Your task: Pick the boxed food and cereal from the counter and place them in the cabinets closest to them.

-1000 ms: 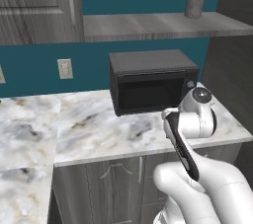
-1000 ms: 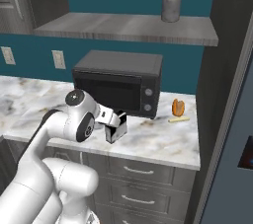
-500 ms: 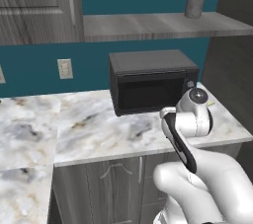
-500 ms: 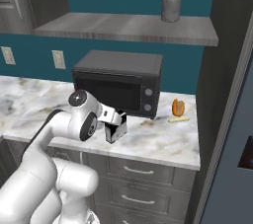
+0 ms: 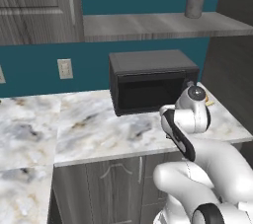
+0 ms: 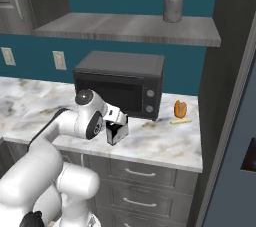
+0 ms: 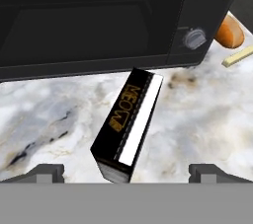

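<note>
The boxed food [image 7: 129, 124] is a small black box with a white stripe and gold lettering. It stands on the marble counter [image 7: 197, 119] just in front of the black microwave [image 7: 99, 16]. My gripper [image 7: 129, 172] hangs right over the box, open, with one fingertip far out on each side and neither touching it. From the right base view, the gripper [image 6: 117, 130] points down at the counter [image 6: 165, 141] before the microwave [image 6: 120, 83]. The cereal is out of view.
An orange food item [image 6: 180, 107] and a pale stick [image 6: 181, 120] lie right of the microwave. A metal jar [image 6: 173, 2] stands on the shelf above. Grey drawers [image 6: 140, 173] sit under the counter, the fridge [image 6: 235, 146] stands at the right, and a wood-grain cabinet [image 5: 34, 6] hangs at the upper left.
The arm's upper joints have shifted slightly. The gripper stays over the box with its jaws as wide as before.
</note>
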Robot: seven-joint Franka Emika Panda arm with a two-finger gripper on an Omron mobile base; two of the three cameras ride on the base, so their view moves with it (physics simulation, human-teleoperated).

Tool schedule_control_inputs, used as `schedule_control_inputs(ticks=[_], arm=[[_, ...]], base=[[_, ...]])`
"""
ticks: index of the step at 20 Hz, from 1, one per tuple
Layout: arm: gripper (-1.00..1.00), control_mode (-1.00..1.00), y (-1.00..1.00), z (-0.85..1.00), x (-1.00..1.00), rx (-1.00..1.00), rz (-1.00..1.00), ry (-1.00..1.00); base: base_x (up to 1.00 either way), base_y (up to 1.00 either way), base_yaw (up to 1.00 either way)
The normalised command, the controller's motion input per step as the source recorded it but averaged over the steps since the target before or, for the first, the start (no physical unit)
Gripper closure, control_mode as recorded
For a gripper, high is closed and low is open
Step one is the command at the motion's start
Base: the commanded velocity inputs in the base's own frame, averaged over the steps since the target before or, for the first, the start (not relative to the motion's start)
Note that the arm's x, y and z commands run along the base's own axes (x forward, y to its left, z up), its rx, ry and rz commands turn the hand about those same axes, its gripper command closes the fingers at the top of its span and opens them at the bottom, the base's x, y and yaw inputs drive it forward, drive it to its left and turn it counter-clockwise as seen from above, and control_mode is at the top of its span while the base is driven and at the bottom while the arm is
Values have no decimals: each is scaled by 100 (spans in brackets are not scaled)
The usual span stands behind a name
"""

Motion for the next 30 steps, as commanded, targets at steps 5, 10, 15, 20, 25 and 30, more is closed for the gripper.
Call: schedule_control_inputs(ticks=[5, 10, 15, 20, 25, 30], arm=[[-100, -100, -2, -9, 18, 0, 0, 0], [-100, -100, 0, -22, 10, 0, -1, 0], [-100, -100, 0, -27, 3, 0, -2, 0], [-100, -100, 0, -23, 3, 0, -1, 0], [-100, -100, 0, -16, 6, 0, 0, 0], [-100, -100, 0, -10, 8, 0, 0, 0]], base=[[0, 0, 0], [0, 0, 0], [0, 0, 0], [0, 0, 0], [0, 0, 0], [0, 0, 0]])
